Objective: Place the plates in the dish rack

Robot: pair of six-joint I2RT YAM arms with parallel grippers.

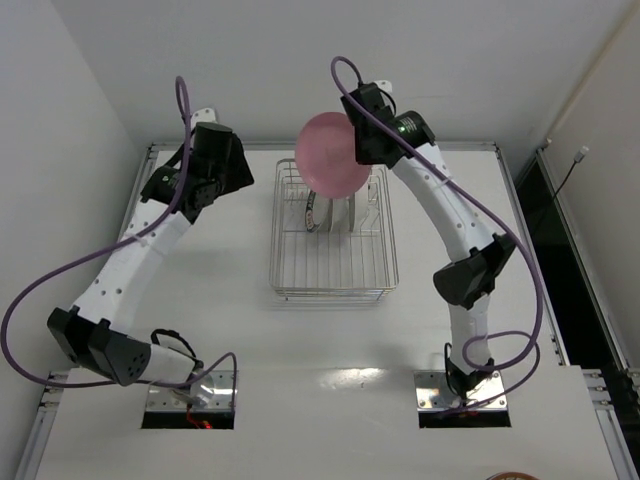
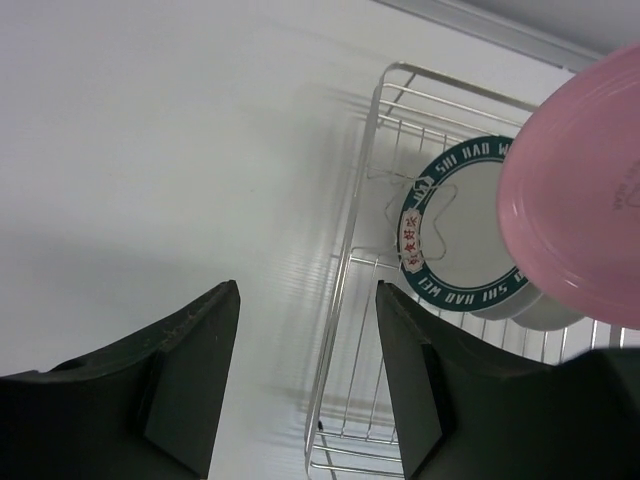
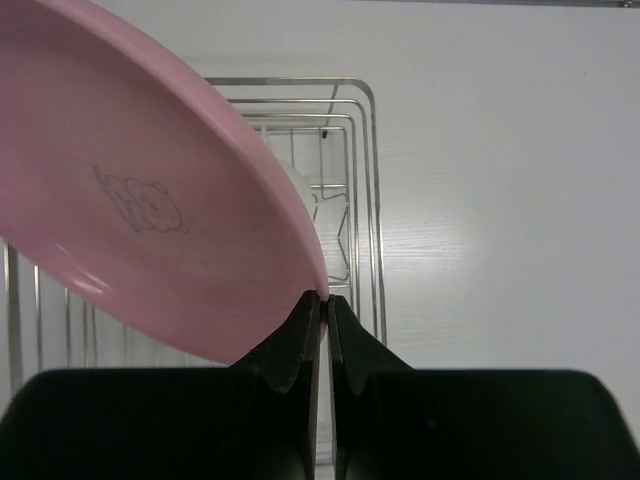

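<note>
Where the white bench (image 1: 200,310) carries everything, the silver wire dish rack (image 1: 335,291) sits at its middle between the two arms, its long side running away from their bases. The right arm (image 1: 450,215) reaches over the rack's far end. The right jaws are closed to a sliver on the rim of the pink plate (image 1: 331,152), which hangs tilted above that far end. A faint printed figure shows on the plate's surface in the right wrist view. The left arm (image 1: 125,265) bends up the left side of the bench. The left jaws stand wide apart with nothing between them, off the rack's left side. Inside the rack's far half, the plate with the dark lettered rim (image 2: 452,225) stands upright among the prongs, with a plain white plate (image 2: 545,316) just to the right of it.
</note>
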